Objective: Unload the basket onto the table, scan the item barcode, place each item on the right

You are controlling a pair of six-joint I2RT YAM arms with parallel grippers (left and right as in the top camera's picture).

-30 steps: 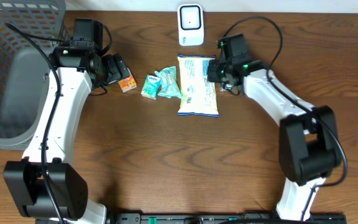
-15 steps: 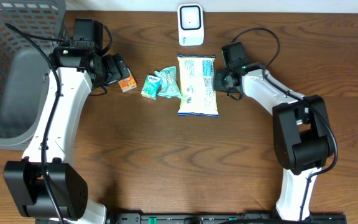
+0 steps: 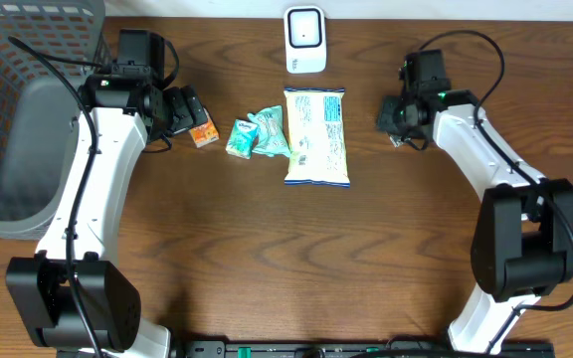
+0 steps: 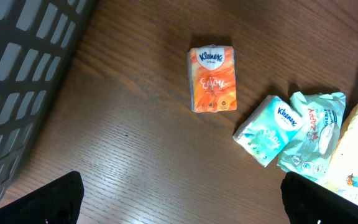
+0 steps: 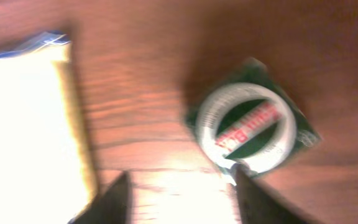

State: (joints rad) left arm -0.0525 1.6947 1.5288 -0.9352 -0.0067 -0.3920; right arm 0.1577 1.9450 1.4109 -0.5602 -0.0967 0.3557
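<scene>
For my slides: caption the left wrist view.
Orange Kleenex pack, teal Kleenex pack and green pouch on wooden table beside grey basket.

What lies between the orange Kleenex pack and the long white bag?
A teal Kleenex pack and a crumpled teal packet, clearest in the left wrist view.

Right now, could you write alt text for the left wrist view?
An orange Kleenex pack lies on a wooden table, with a teal pack and a green pouch close beside it. A grey basket fills the left edge.
</scene>
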